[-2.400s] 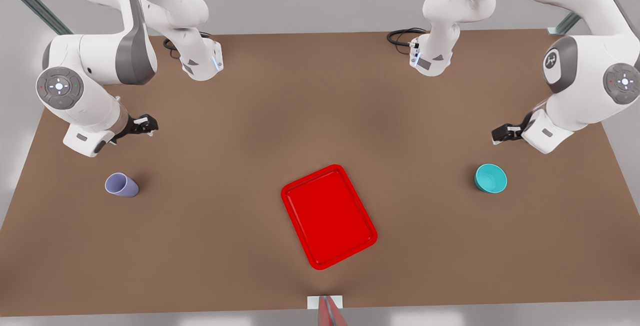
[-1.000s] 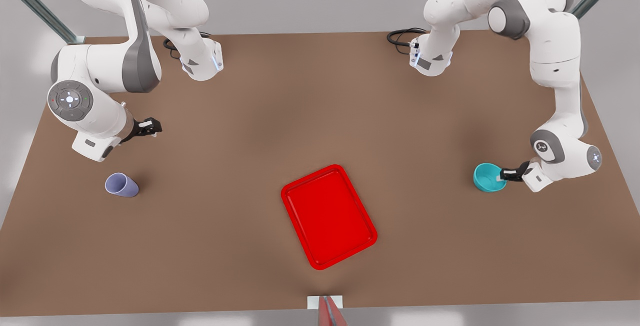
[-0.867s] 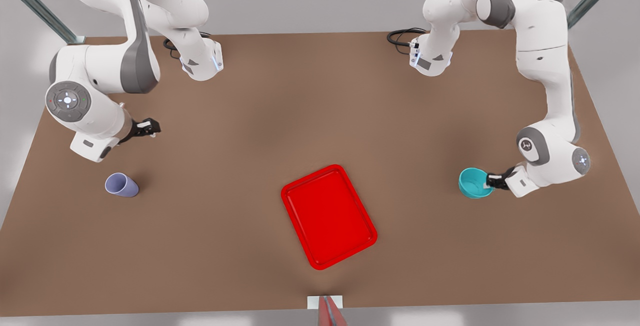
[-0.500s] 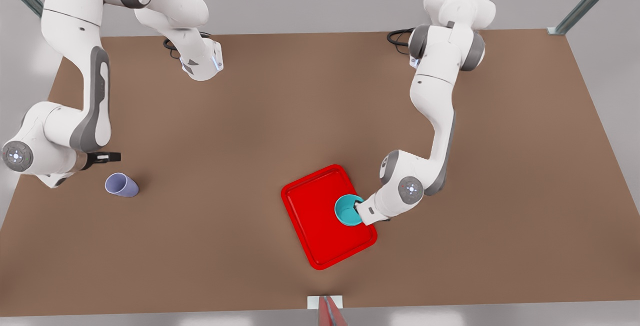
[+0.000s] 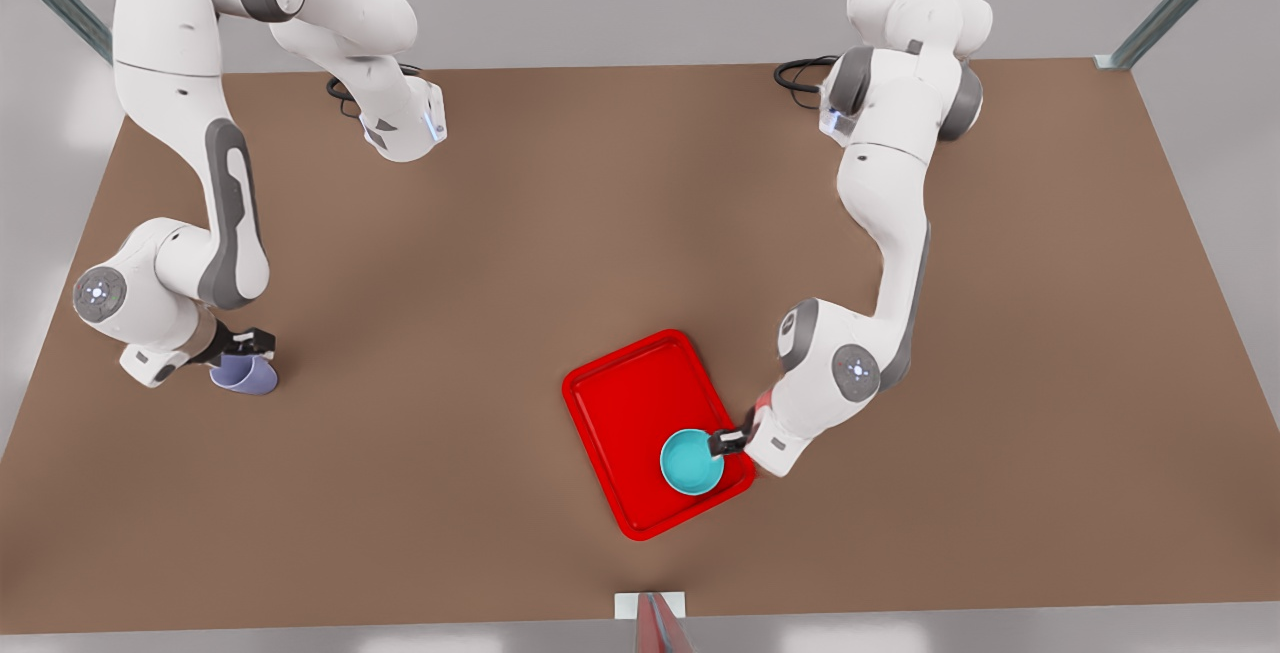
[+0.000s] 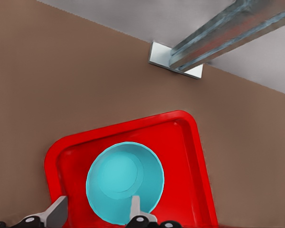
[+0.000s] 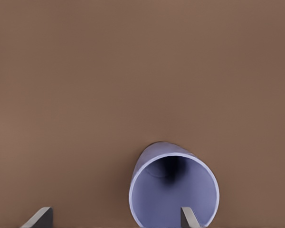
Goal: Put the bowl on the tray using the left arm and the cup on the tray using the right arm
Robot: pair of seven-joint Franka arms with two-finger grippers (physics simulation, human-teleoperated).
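Left gripper (image 5: 722, 443) fingers spread astride teal bowl (image 5: 691, 462) rim on red tray (image 5: 640, 413), right gripper (image 5: 250, 343) open, we see one finger inside lavender cup (image 5: 243, 374) mouth.

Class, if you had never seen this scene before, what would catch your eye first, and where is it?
The bright red tray near the table's front edge stands out first, with the teal bowl on it, the open left end effector at its rim. Toward the front view's left, the open right end effector straddles the lavender cup's rim.
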